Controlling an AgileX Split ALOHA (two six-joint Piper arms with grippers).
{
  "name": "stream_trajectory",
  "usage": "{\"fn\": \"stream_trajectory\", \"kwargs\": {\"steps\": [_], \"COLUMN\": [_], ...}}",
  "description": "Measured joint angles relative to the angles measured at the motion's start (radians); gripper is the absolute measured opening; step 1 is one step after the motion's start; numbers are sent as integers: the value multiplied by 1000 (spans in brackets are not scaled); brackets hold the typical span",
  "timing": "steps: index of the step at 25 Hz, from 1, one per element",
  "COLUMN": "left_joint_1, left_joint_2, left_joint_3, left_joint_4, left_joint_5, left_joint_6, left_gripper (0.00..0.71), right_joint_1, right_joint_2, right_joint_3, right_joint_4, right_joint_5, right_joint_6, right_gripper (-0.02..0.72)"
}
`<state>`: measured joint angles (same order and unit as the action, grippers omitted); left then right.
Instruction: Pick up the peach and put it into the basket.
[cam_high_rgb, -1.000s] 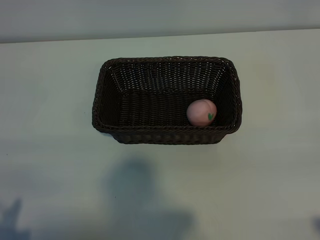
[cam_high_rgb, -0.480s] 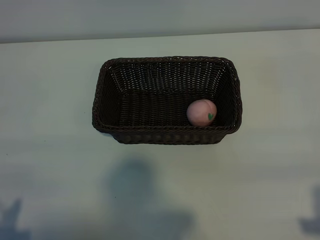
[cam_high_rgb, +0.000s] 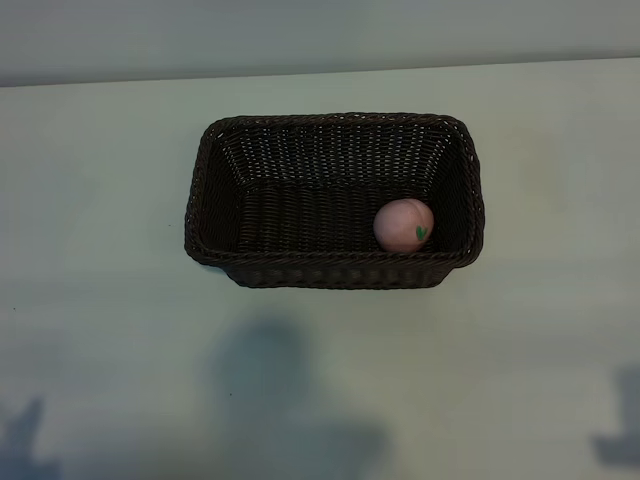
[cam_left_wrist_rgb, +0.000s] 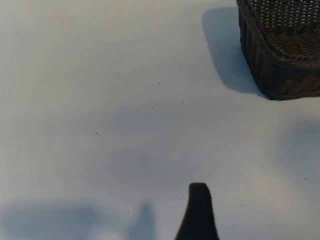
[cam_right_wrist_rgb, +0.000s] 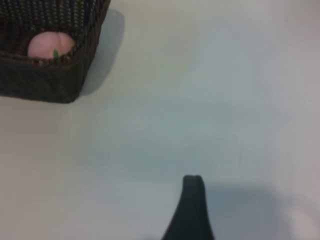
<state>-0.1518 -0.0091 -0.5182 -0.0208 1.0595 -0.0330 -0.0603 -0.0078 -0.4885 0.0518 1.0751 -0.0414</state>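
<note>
Peach (cam_high_rgb: 404, 225) lies inside the wicker basket (cam_high_rgb: 335, 122), at its right end against the near wall (leaf mark showing). Left gripper (cam_left_wrist_rgb: 198, 210) and right gripper (cam_right_wrist_rgb: 190, 207) both shut, empty, over bare table (cam_high_rgb: 100, 250), well clear of the basket.

The large rectangular woven wicker basket (cam_high_rgb: 335, 200) is dark brown, nearly black in its shaded walls, with a fine ribbed weave across the floor and sides and a thicker braided pattern running round the rim. Inside it, the small round toy peach (cam_high_rgb: 403, 224) is soft pink with a tiny green leaf mark on its skin; the right wrist view shows the same pink and green above the brown rim. The flat surface (cam_high_rgb: 100, 250) is pale, off-white with a faint green-grey tint, scattered with tiny dark specks and crossed by soft bluish-grey shadows. A black finger (cam_left_wrist_rgb: 198, 212) of the left end effector and a black finger (cam_right_wrist_rgb: 191, 210) of the right end effector are plain and unpatterned.
</note>
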Motion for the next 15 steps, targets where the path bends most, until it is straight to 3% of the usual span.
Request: {"fn": "stream_trajectory", "kwargs": {"steps": [15], "left_joint_1": [0], "left_joint_2": [0], "left_joint_3": [0], "left_joint_4": [0], "left_joint_5": [0], "left_joint_6": [0], "left_gripper": [588], "right_joint_1": [0], "right_joint_2": [0], "right_joint_3": [1], "right_joint_4": [0], "right_joint_5": [-3], "right_joint_6": [6], "right_gripper": [425]}}
